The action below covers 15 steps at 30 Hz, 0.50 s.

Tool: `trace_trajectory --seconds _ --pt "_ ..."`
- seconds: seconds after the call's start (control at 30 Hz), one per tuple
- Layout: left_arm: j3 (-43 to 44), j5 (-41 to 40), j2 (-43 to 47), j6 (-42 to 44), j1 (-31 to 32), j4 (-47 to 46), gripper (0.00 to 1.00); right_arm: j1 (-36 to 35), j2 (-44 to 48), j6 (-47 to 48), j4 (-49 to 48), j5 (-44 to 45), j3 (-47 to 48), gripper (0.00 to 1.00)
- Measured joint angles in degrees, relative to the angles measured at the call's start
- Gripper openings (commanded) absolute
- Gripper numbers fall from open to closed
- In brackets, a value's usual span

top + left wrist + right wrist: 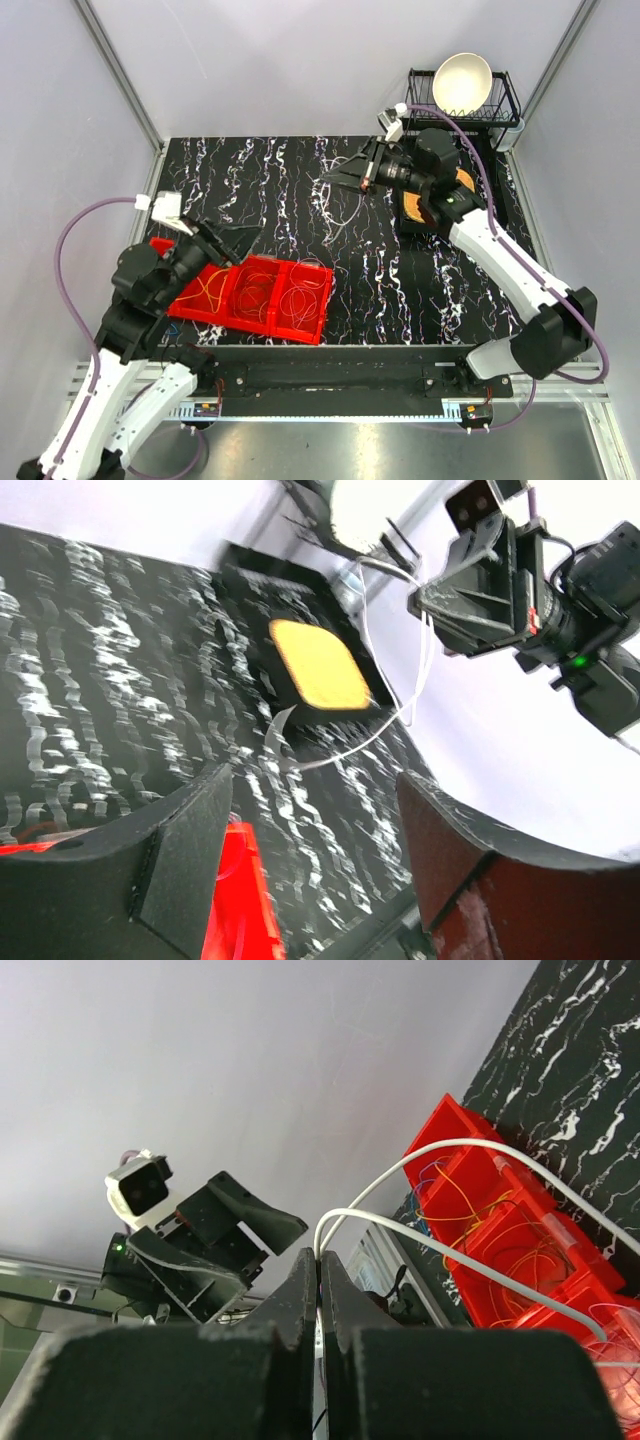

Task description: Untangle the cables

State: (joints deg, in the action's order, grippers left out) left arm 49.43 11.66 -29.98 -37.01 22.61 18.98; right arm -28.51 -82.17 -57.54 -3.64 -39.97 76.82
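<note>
My right gripper (330,178) is shut on a thin white cable (346,208) and holds it above the middle of the black marbled table; the loop hangs down from its jaws. In the right wrist view the jaws (320,1260) pinch the white cable (430,1250), which arcs out to the right. The left wrist view shows the white cable (427,665) dangling from that gripper. Orange and yellow loops (215,290) and pale loops (300,296) lie in a red tray (322,330). My left gripper (240,243) is open and empty above the tray's back edge, fingers (180,860) wide apart.
A dish rack (505,100) with a white bowl (462,82) stands at the back right. A black pad with a yellow-orange slab (320,665) lies on the table under my right arm. Metal frame posts run along the walls.
</note>
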Motion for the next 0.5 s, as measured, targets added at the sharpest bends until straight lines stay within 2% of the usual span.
trace_trajectory --seconds 0.1,0.2,0.27,0.33,0.4,0.5 --pt "1.3 -1.6 -3.1 -0.6 5.0 -1.2 0.72 0.0 2.5 -0.4 -0.1 0.0 -1.0 0.00" --pt "4.4 -6.2 -8.4 -0.1 13.1 -1.1 0.71 0.0 3.8 -0.8 -0.4 0.0 -1.7 0.00" --pt "7.0 -11.2 -11.8 1.0 20.2 -1.0 0.72 0.0 4.2 -0.9 -0.4 0.0 -2.3 0.00" --pt "9.4 -20.6 -15.3 3.3 30.9 -1.1 0.72 0.0 4.4 -1.0 -0.1 0.0 -3.2 0.00" --pt "10.1 -26.2 -17.4 5.4 38.3 -1.3 0.72 0.0 4.7 -1.1 0.1 0.1 -3.9 0.00" --pt "11.2 -34.1 -20.7 8.5 44.9 -2.2 0.71 0.0 5.0 -1.5 0.4 0.2 -4.5 0.00"
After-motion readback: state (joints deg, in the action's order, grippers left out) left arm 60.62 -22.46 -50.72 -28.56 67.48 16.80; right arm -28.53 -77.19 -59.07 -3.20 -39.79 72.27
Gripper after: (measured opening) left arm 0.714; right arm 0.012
